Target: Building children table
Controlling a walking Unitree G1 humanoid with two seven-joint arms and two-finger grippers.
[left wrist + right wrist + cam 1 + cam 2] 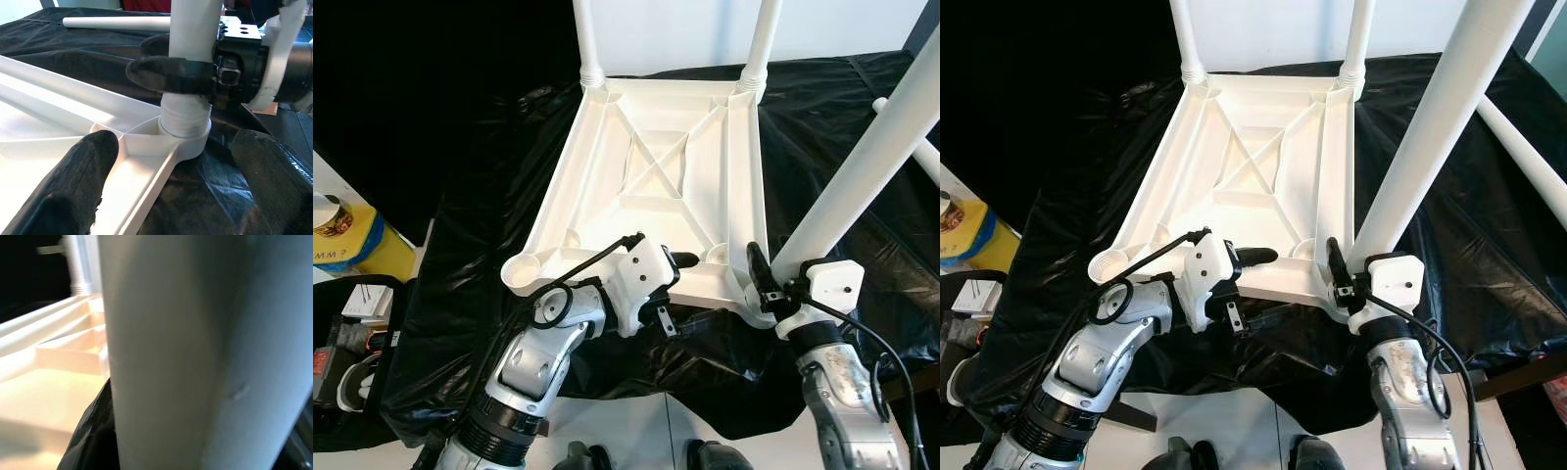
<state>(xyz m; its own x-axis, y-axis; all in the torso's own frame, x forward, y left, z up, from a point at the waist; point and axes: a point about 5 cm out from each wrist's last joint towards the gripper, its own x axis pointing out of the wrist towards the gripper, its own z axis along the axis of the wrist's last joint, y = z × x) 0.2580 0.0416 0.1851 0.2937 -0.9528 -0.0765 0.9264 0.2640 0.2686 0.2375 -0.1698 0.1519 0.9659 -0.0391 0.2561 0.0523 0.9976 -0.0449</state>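
While the white ribbed plastic tabletop (656, 186) lies upside down on the black plastic sheet (822, 127) covering the desk, its state reads as follows.
Fitted: two white tube legs (587, 44) upright in the far corner sockets.
In hand: third white tube leg (862, 166), its threaded foot seated in the near right socket; right tool (773, 279) clamped on it just above the joint. Whether it is fully home, cannot tell.
Left: near left socket (524, 266) empty; fourth white tube (117, 22) lying loose on the sheet.
Left tool (671, 289) spread wide, straddling the near rim, holding nothing.
Judged about half to three-quarters built.
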